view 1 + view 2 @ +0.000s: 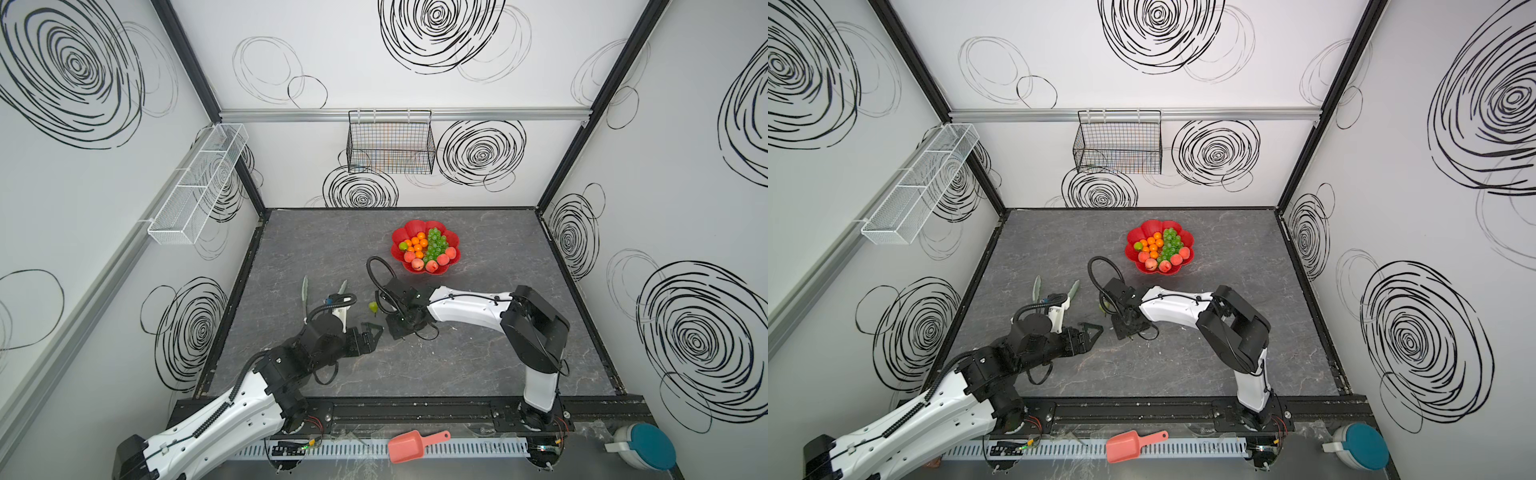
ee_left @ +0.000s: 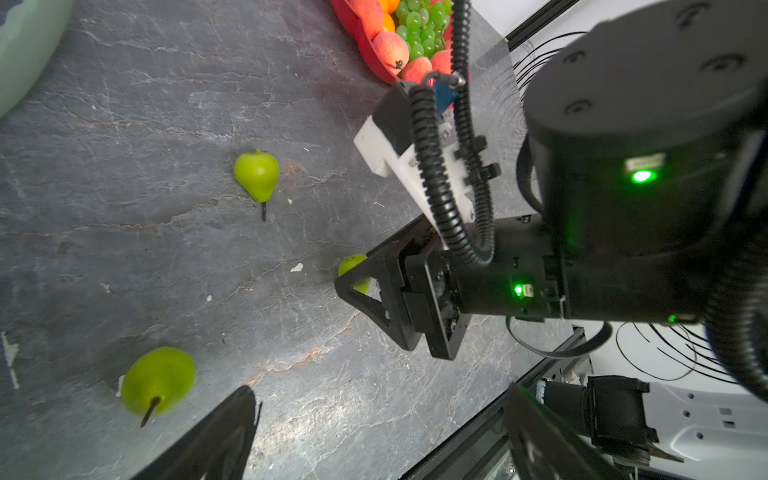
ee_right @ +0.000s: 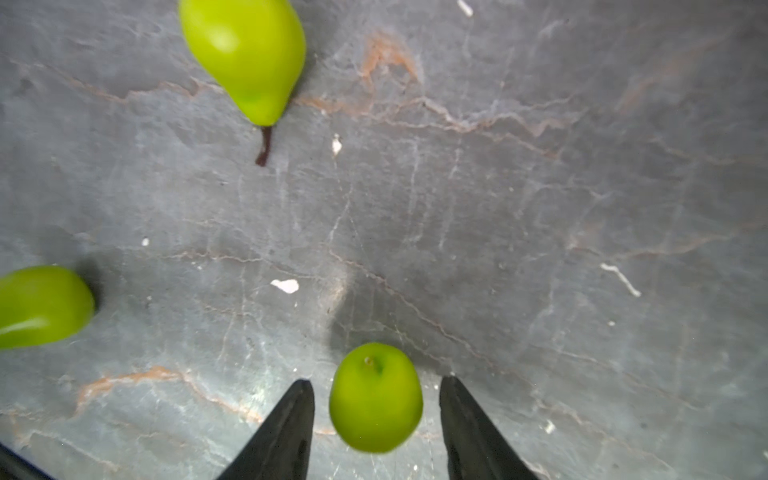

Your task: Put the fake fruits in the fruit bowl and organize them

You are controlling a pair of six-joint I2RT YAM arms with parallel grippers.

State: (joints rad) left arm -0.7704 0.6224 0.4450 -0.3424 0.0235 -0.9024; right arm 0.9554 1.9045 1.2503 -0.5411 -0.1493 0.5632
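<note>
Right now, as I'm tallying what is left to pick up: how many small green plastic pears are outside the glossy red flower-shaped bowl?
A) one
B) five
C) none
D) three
D: the right wrist view shows three on the grey table: the stemmed pear, the blurred pear and the third pear, between the open jaws of the right gripper.

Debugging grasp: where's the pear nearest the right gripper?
In the right wrist view, the pear sits on the table between the right gripper's open fingers, untouched.
</note>
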